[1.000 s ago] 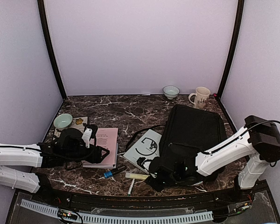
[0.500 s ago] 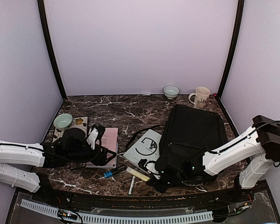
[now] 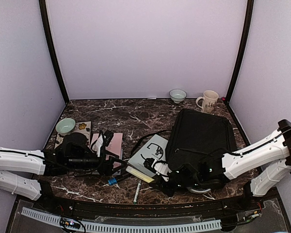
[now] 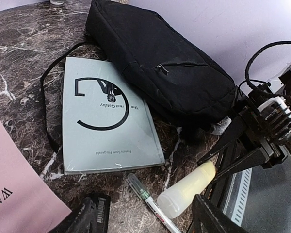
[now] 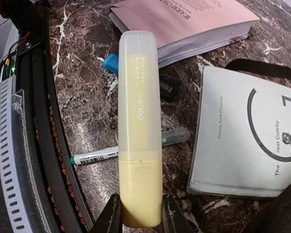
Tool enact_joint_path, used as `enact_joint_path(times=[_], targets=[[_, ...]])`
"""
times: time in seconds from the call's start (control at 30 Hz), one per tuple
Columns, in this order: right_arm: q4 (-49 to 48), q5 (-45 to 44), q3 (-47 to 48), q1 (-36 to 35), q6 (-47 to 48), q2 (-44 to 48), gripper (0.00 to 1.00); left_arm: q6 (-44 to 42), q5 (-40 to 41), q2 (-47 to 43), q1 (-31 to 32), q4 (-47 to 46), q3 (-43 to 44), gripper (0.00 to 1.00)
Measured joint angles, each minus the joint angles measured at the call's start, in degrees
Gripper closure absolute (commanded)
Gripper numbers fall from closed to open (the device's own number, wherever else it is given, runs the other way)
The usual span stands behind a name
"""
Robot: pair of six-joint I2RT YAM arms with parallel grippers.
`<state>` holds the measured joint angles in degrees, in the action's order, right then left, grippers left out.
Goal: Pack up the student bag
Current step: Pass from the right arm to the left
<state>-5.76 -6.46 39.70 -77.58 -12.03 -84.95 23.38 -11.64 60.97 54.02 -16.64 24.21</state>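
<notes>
— So, what is counted on the marble table (image 3: pixel 116 111)?

— One student bag (image 3: pixel 201 136) is counted, along with three books, two bowls, one mug (image 3: pixel 208 101) and three writing things. The pink book (image 3: pixel 111 143) is seen on the left, partly covered by the left arm. The pale grey book (image 3: pixel 150 153) is laid just left of the bag. One bowl (image 3: pixel 65 126) is set on the left, and the other bowl (image 3: pixel 177 95) at the far edge near the mug.

— And the writing things?

— A blue-ended marker (image 3: pixel 115 180) and a green-tipped pen (image 3: pixel 136 194) are laid by the near edge. A yellow highlighter (image 5: pixel 139 121) is held off the table above them.

— Where is the bag placed, and how is it turned?

— It is laid flat on the right half of the table. Its long axis is run from near to far. The far end is pointed toward the mug, and the near end is hidden by the right arm. Its strap (image 4: pixel 42 92) is looped out to the left, past the grey book.

— How are the grippers found?

— The right gripper (image 5: pixel 139 213) is clamped on the highlighter's capped end, with the other end pointed away to the left. The left gripper (image 4: pixel 145 221) is held with its fingers spread wide and nothing gripped between them, by the right edge of the pink book.
</notes>
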Motion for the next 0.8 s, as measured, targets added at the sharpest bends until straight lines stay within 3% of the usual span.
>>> enact_joint_path(times=[0.47, 0.8], targets=[[-5.0, -10.1, -1.0, 0.0, 3.3, 2.3, 0.95, 2.6, 6.1, -2.3, 0.0, 1.7, 1.8, 0.27], [-5.3, -14.6, -2.2, 0.0, 6.0, 5.6, 0.92, -0.9, -1.3, -5.6, 0.0, -5.3, 1.0, 0.27]])
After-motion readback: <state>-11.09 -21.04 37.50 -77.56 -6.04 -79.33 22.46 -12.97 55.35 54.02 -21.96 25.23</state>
